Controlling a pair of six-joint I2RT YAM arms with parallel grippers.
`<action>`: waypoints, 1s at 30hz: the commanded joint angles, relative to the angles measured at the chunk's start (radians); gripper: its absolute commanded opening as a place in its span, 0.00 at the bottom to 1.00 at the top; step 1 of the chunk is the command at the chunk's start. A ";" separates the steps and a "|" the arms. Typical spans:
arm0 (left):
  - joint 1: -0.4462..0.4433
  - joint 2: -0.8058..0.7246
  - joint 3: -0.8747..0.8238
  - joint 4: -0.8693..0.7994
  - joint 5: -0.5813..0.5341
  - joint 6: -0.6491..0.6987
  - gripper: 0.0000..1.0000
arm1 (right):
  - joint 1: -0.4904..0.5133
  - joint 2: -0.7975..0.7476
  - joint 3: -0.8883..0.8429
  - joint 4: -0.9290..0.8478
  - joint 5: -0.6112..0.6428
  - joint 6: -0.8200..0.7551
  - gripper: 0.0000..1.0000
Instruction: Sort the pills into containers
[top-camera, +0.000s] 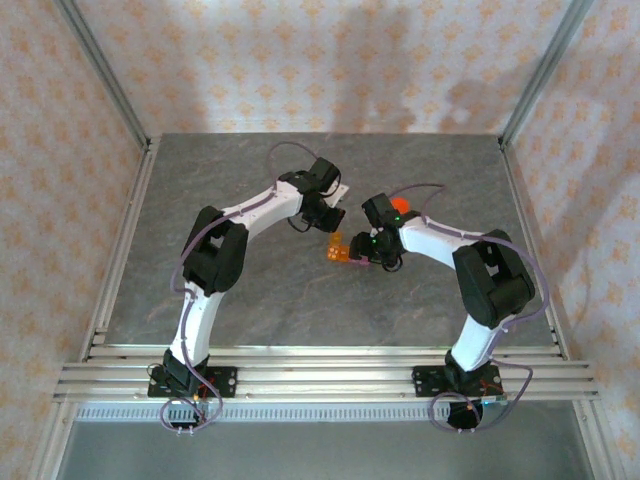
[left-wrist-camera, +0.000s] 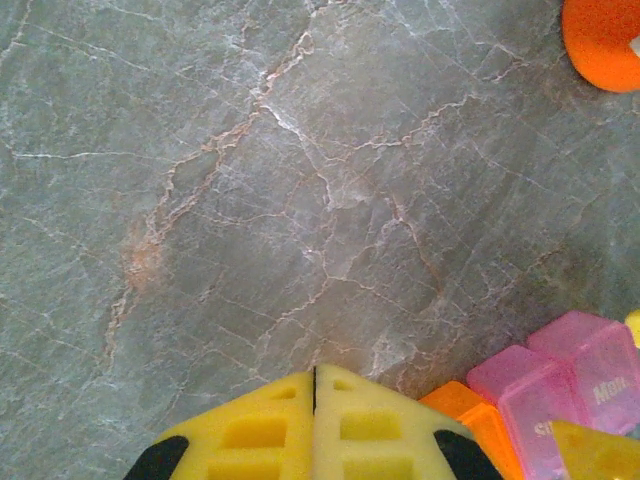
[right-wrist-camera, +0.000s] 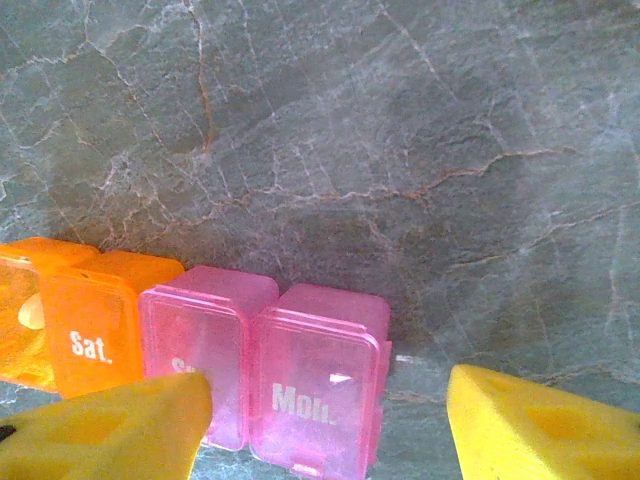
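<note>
Containers (right-wrist-camera: 230, 330): strip of joined cells lying flat on the grey stone table (right-wrist-camera: 400, 150). In the right wrist view it runs along the lower left of the frame, orange cells at far left ("Sat." legible), pink cells toward centre ("Mon." legible). In the top view the strip (top-camera: 338, 250) sits mid-frame between the two wrists. Right gripper (right-wrist-camera: 328, 385): fingers spread wide and holding nothing, with the "Mon." cell lying between them at the bottom of the frame; contact with the plastic cannot be judged. Left gripper (left-wrist-camera: 314, 385): yellow fingers pressed together with nothing between them, at bottom centre of its view, and the strip's orange and pink cells (left-wrist-camera: 540, 390) just beside it at lower right. Orange bottle (left-wrist-camera: 605, 35) is at the upper right corner of that view, apart from the strip. A pale shape shows through the far-left orange cell, possibly a pill, not confirmed. Lids on the labelled cells look shut. Risks, as judged: the strip looks light and the stone smooth, so a finger landing on a cell edge would probably slide or rotate it rather than seat. The spread right fingers could catch a lid lip and flip the strip. The clenched left fingers, this near the orange end, could nudge it off line. Both wrists crowd the same spot, so arm contact is plausible. A wide swing could tip the bottle.
</note>
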 joint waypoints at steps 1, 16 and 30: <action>-0.024 -0.039 -0.016 -0.056 0.067 0.011 0.00 | -0.007 0.051 -0.036 -0.005 0.051 0.019 0.65; -0.048 -0.119 -0.132 -0.038 0.091 0.002 0.00 | -0.006 0.065 -0.042 0.004 0.049 0.019 0.65; -0.052 -0.150 -0.187 -0.041 0.050 -0.002 0.00 | -0.007 0.076 -0.043 0.009 0.050 0.023 0.64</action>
